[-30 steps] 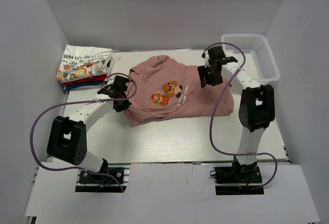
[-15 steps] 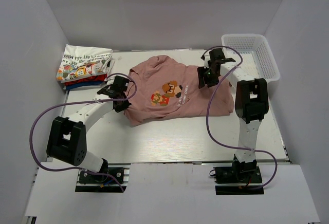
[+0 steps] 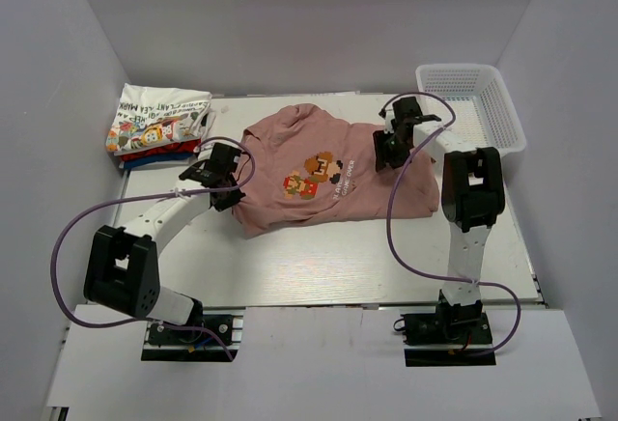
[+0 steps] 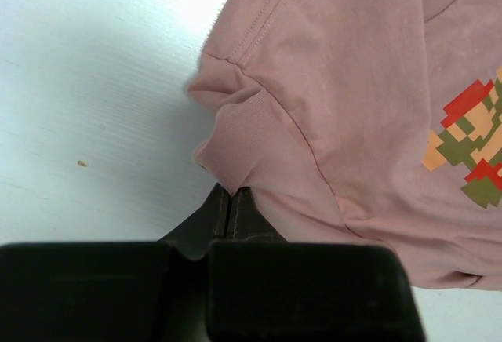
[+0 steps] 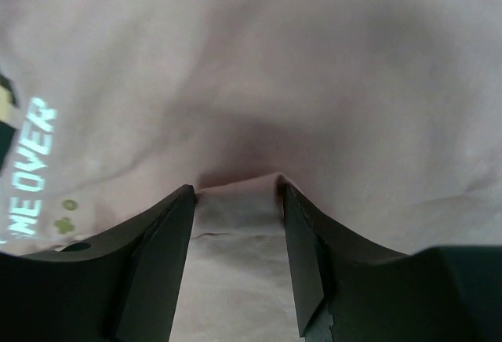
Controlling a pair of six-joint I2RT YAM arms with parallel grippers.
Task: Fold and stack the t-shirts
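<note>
The left gripper (image 4: 230, 205) was pinched shut on the sleeve of the 1 dusty-pink tee (image 3: 290, 146), which lay spread at centre. The right gripper (image 5: 235, 193) stood half-open astride a ridge of it. 3 folded tees (image 3: 159, 124) lay stacked far left, and the right arm (image 3: 470, 189) had moved down since 1 second before.

Basket: white plastic mesh basket (image 3: 480, 102), rectangular and upright, in the far right corner, to the right of the right claw (image 3: 388, 154) and a little beyond it, apart from it.
Surface: white surface (image 3: 328, 257) with a faint grain, stretching out on the near side of both claws.
Speck: tiny brown speck (image 4: 82, 162) on the surface, left of the left claw (image 4: 230, 198).
Walls: pale grey panels (image 3: 290, 25) rising beyond and to either side of both claws.
</note>
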